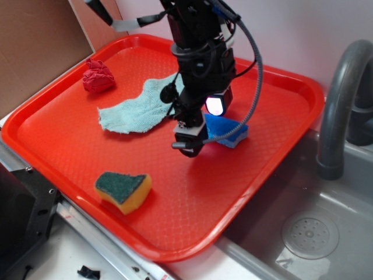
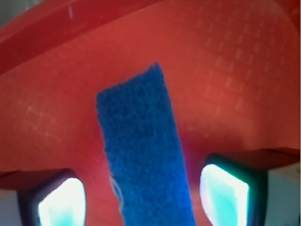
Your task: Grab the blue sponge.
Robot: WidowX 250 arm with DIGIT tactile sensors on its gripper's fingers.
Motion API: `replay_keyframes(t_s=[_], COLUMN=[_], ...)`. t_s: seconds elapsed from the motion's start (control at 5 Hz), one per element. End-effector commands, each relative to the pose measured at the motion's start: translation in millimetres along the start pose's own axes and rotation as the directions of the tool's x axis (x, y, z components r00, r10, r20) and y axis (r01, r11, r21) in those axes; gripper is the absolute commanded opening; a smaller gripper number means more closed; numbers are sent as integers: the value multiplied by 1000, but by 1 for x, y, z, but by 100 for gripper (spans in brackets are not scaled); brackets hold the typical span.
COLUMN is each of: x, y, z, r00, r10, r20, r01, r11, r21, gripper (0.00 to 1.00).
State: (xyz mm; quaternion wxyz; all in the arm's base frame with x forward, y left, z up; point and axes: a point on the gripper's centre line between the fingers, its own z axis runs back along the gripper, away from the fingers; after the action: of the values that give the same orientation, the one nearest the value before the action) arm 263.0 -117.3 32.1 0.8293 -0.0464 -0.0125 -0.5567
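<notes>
Broad red plastic tray [image 1: 70, 151] beside a grey sink [image 1: 326, 233]; black robot gripper [image 1: 189, 140] spread wide, straddling (not yet pinching) the small rectangular blue sponge [image 2: 143, 150] lying flat near the tray's far right side.

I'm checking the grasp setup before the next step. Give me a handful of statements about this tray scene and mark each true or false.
1. The blue sponge lies between the two fingers of the gripper. True.
2. The fingers are already pressed against the blue sponge. False: the wrist view shows red tray on both sides of it.
3. The yellow sponge has a dark green top. True.
4. The pale teal cloth lies in the sink. False: it lies on the red tray.
5. A crumpled red rag sits near the tray's far corner. True.
</notes>
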Motion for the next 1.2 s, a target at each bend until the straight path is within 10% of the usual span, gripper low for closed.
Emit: replay_keyframes(t_s=[0.0, 0.6, 1.0], x=[19, 7, -34], y=[-12, 0, -19], z=[6, 48, 145], r00=[999, 956, 711], r10=[-25, 285, 698], r20=[-20, -73, 85], r01=[27, -280, -703], r11=[996, 957, 701], r21=[85, 76, 119], gripper=[0, 0, 0])
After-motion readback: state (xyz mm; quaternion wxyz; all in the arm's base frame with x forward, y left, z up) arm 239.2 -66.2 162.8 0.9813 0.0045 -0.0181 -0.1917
